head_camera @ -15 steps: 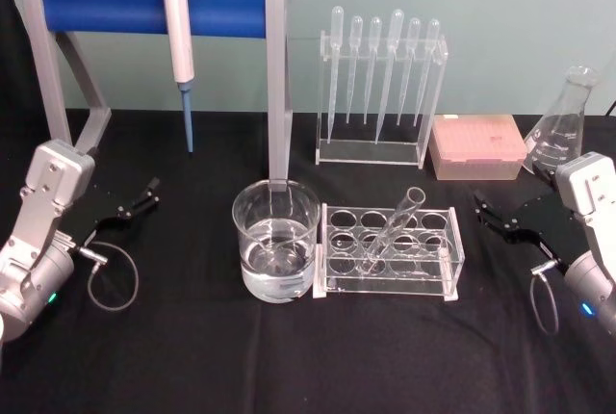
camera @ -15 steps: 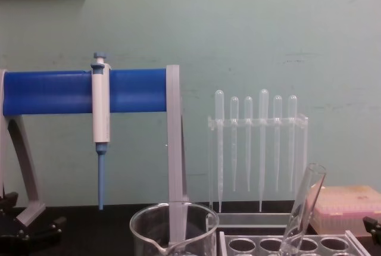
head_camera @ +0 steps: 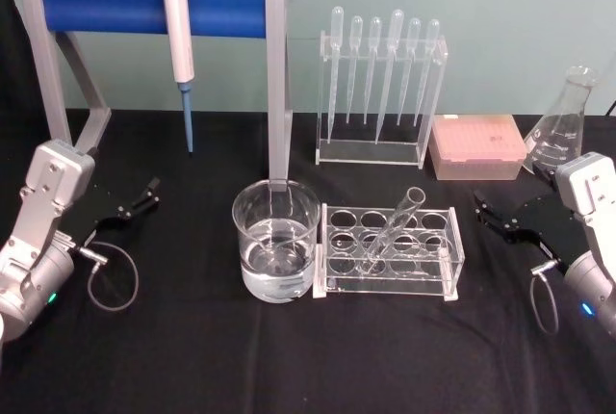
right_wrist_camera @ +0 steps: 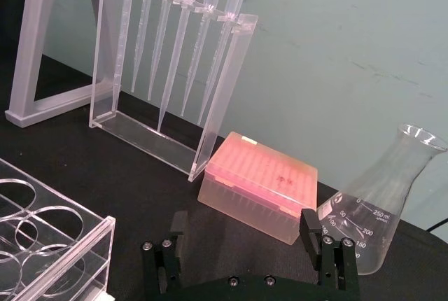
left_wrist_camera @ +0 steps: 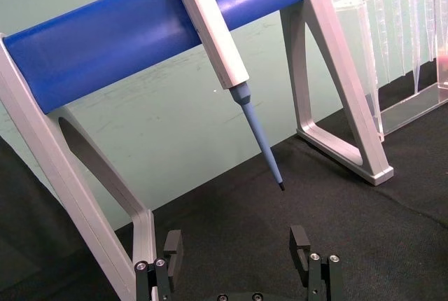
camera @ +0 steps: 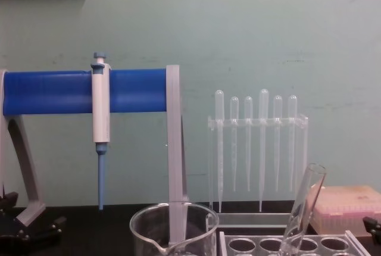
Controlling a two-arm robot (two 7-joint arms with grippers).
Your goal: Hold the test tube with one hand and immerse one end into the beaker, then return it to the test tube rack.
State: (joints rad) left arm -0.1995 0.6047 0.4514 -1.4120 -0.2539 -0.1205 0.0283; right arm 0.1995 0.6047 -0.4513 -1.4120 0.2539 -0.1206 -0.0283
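The test tube (head_camera: 394,228) leans in the clear rack (head_camera: 454,258) at the centre of the head view, its open rim tipped toward the upper right. The beaker (head_camera: 252,241), with clear liquid in it, stands just left of the rack. My left gripper (head_camera: 146,194) sits at the frame's middle left and my right gripper (head_camera: 482,210) at its middle right. Both are well apart from the tube, fingers spread wide with nothing between them. Farther up, a pipettor (head_camera: 177,29) hangs on the blue stand (head_camera: 106,0) at upper left. The pipettes (head_camera: 385,58), a pink box (head_camera: 476,144) and a flask (head_camera: 563,130) run toward the right.
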